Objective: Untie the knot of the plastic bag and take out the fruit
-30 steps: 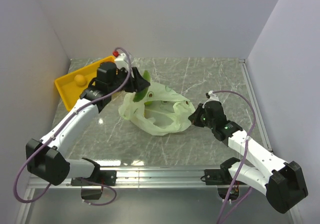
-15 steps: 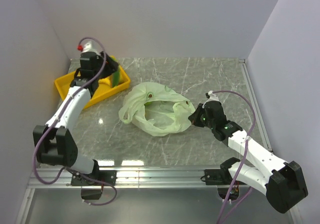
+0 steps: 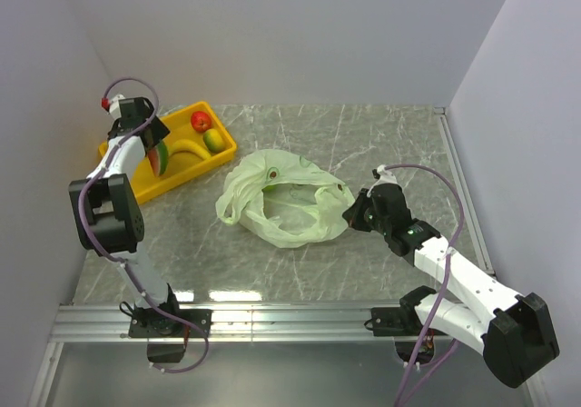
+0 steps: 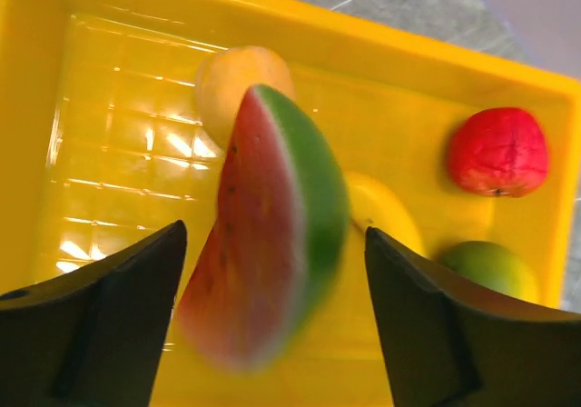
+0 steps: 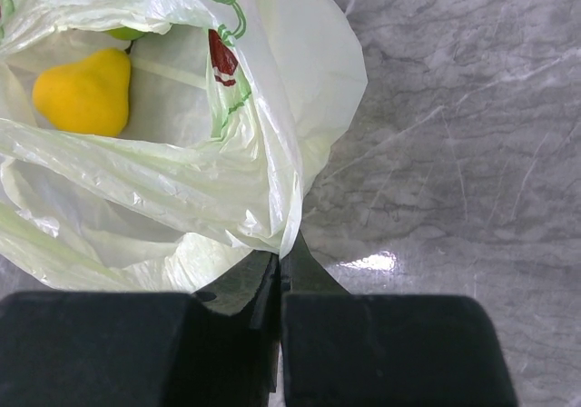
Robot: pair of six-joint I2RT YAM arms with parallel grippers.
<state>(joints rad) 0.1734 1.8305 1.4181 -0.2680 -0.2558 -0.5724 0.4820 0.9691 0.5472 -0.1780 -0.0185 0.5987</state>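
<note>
Left gripper (image 3: 152, 137) was out over the yellow tray (image 4: 118, 134) at the far left of the marbled table (image 3: 381, 143). On its wrist view I had the jaws spread wide, with the watermelon slice (image 4: 272, 234) standing between the fingers (image 4: 100, 325), rind to the right and lower end blurred. I couldn't tell whether either finger touched it. Around it in the tray sat a red apple (image 4: 497, 151), a green mango (image 4: 486, 266), a banana (image 4: 381, 209) half hidden behind the slice, and an orange-yellow fruit (image 4: 241, 75) at the slice's top. The plastic bag (image 3: 281, 198) lay mid-table, just right of the tray, mouth gaping. Right gripper (image 5: 280, 263) was clamped tight on the bag's right edge, a fold of film pinched between its fingers. Inside the bag I could see a yellow pear-shaped fruit (image 5: 83, 91).
</note>
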